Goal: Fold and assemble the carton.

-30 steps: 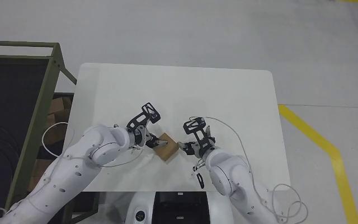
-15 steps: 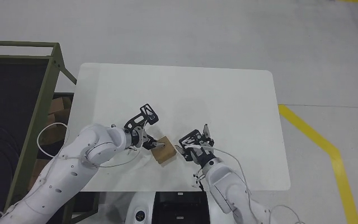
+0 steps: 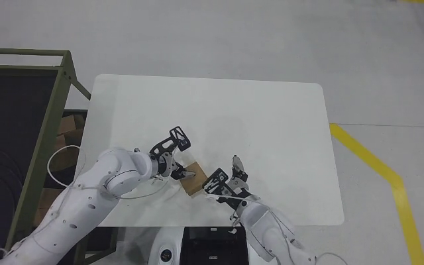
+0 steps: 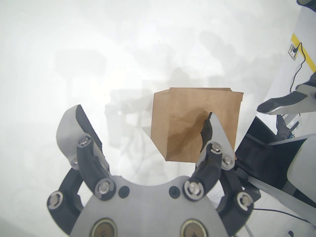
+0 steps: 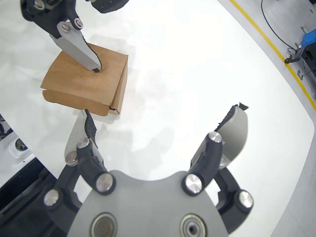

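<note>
A small brown carton (image 3: 195, 181) lies folded into a box on the white table (image 3: 265, 119), near its front edge. My left gripper (image 4: 144, 112) is open and straddles one side of the carton (image 4: 187, 109). One of its fingertips (image 5: 95, 66) presses down on the carton's top face (image 5: 81, 85); the other hangs over bare table. My right gripper (image 5: 162, 109) is open beside the carton's end, where a flap edge gapes slightly. One of its fingers (image 5: 86, 122) is close to the carton's near corner, not touching. In the top view the right gripper (image 3: 224, 175) sits just right of the carton.
A green metal cart frame (image 3: 50, 112) with cardboard pieces stands off the table's left side. A yellow floor line (image 3: 371, 159) runs on the right. The table's far and right areas are bare white surface.
The right arm has drawn back toward the table's front edge and turned, its gripper still beside the carton. The left gripper stays on the carton, which has barely shifted.
</note>
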